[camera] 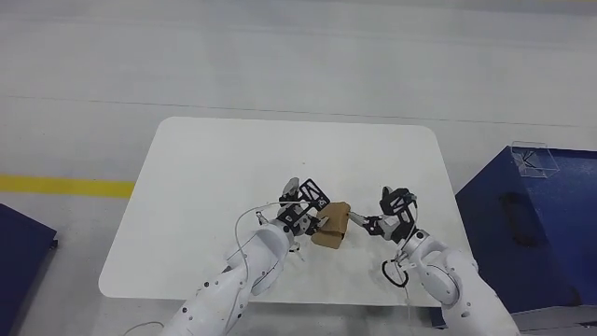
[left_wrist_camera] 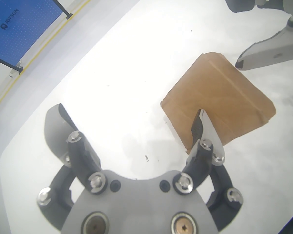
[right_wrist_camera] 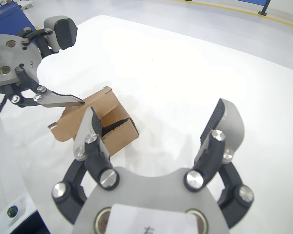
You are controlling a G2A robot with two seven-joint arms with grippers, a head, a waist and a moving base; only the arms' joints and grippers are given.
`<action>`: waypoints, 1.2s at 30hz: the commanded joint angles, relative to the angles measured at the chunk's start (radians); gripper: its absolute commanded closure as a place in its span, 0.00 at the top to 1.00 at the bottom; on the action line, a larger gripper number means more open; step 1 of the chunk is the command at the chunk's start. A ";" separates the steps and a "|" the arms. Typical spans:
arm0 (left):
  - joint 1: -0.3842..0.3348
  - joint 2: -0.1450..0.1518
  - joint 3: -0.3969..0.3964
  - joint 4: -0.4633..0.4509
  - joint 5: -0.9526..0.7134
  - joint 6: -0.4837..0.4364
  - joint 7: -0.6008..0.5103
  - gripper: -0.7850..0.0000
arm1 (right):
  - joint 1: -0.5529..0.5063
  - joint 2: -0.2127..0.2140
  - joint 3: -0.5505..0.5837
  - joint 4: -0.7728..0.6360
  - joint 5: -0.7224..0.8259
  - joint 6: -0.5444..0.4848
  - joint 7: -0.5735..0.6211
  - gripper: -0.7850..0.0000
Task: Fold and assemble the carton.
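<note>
White table [camera: 205, 168] on a grey floor. Carton [camera: 332, 224], part-folded, lies by the table's near edge, between 2 grippers. Left gripper [left_wrist_camera: 130, 109]: jaws spread wide, 1 fingertip at the top panel. Right gripper [right_wrist_camera: 156, 105]: jaws likewise spread, 1 finger by the gaping end. Step in hand, apparently: closing the end flaps. Next move calls for pressing them inward while the left steadies.

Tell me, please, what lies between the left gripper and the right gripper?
The carton lies between the left gripper and the right gripper, as the top view shows.
</note>
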 commanded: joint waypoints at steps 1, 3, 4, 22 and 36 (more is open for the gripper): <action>0.003 -0.001 -0.005 -0.001 0.000 -0.004 0.001 1.00 | 0.009 -0.002 -0.013 0.007 -0.014 0.008 0.003 1.00; 0.005 -0.001 -0.009 -0.001 0.001 -0.009 0.001 1.00 | 0.015 -0.004 -0.025 0.014 -0.029 0.022 0.002 1.00; 0.006 -0.001 -0.011 -0.001 0.001 -0.012 0.001 1.00 | 0.018 -0.005 -0.031 0.017 -0.036 0.028 0.003 1.00; 0.010 -0.012 -0.030 0.011 0.005 -0.040 -0.005 1.00 | 0.072 -0.022 -0.096 0.067 -0.058 0.062 0.006 1.00; 0.030 -0.012 -0.060 -0.017 0.018 -0.058 -0.011 1.00 | 0.086 -0.023 -0.083 0.084 -0.058 0.068 0.029 1.00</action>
